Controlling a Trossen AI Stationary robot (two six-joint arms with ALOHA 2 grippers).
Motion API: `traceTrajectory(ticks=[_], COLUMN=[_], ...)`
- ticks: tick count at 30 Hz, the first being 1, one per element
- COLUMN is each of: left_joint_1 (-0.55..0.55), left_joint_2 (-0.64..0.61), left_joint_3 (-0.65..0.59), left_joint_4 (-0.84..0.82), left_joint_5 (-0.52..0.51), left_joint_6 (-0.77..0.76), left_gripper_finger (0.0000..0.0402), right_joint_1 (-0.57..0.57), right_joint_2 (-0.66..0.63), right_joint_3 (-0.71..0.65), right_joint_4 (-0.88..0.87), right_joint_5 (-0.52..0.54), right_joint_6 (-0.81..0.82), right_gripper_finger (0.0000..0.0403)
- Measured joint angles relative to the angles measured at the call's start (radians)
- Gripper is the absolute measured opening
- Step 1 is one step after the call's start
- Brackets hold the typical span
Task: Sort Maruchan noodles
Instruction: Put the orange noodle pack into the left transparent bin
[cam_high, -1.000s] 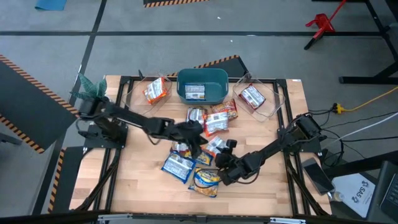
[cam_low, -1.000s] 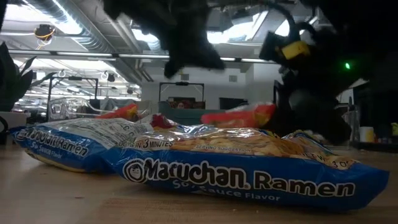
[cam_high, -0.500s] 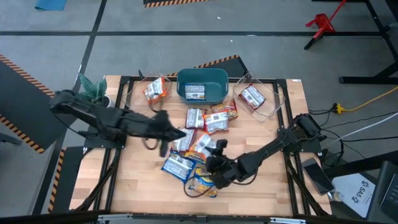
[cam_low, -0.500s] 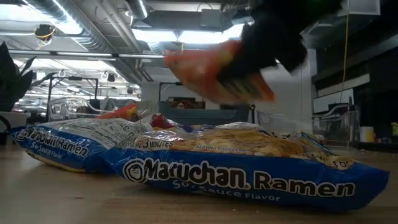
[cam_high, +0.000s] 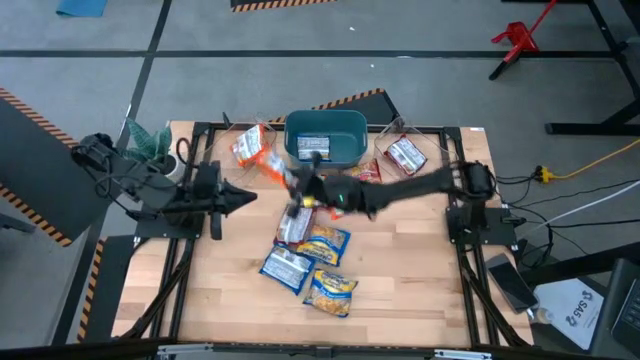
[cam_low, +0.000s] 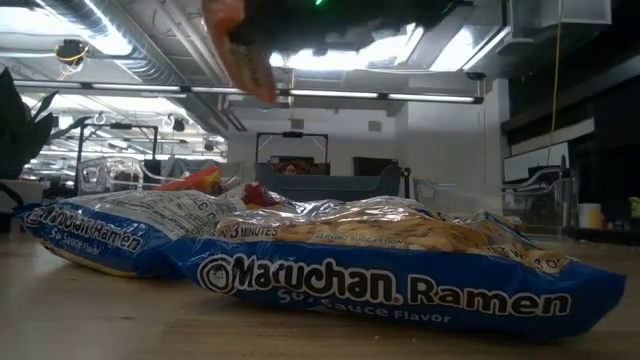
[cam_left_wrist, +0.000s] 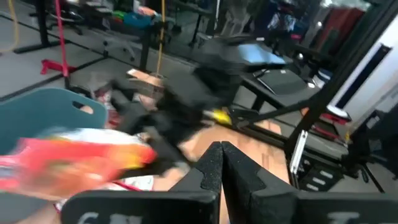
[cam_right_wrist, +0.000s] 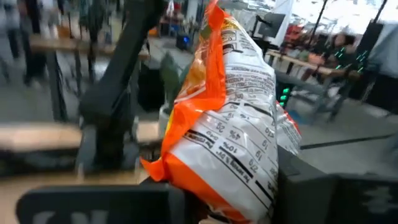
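- Right gripper (cam_high: 290, 180) pinches an orange packet (cam_right_wrist: 230, 106), held above the table near the teal bin (cam_high: 325, 137).
- Left gripper (cam_left_wrist: 221, 163) is pressed together, idle at the table's left.
- Several packets (cam_high: 300, 250) remain unsorted; several lie in containers.

We saw two dark, nearly black jointed arms made of slim tubular links and bulkier joint housings, each mounted on a black base bolted to a black metal frame at the side edges of the wooden bench. Thin black cables looped around the left arm's base. The left gripper (cam_left_wrist: 221, 163) had two flat, matte black fingers on a broad black crossbar. A small green indicator light glowed on the right arm, with a yellow marking near its wrist.
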Motion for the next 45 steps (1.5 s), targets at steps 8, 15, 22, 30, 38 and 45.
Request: traceTrajectory(ticks=[8, 15, 22, 30, 38, 45], left_joint_1=[-0.04, -0.044, -0.044, -0.044, -0.044, -0.044], left_joint_2=[-0.057, -0.077, -0.083, -0.083, -0.082, -0.082], left_joint_3=[0.0, 0.0, 0.0, 0.0, 0.0, 0.0], left_joint_4=[-0.003, -0.004, -0.002, -0.008, -0.02, -0.021], left_joint_5=[-0.089, -0.093, -0.095, -0.095, -0.095, -0.12], left_joint_6=[0.051, 0.057, 0.076, 0.076, 0.076, 0.075], left_gripper_finger=[0.0, 0.0, 0.0, 0.0, 0.0, 0.0], right_joint_1=[-0.158, -0.175, -0.184, -0.213, -0.221, -0.223], right_joint_2=[0.301, 0.593, 0.689, 0.739, 0.755, 0.755], right_joint_3=[0.392, 0.893, 0.938, 0.938, 0.938, 0.938], right_joint_4=[-0.058, -0.271, -0.212, -0.18, -0.192, -0.211], right_joint_5=[-0.25, -0.336, -0.273, -0.328, -0.305, -0.336], right_joint_6=[0.203, 0.206, 0.205, 0.249, 0.267, 0.206], right_gripper_finger=[0.0088, 0.0093, 0.0096, 0.0098, 0.0099, 0.0134])
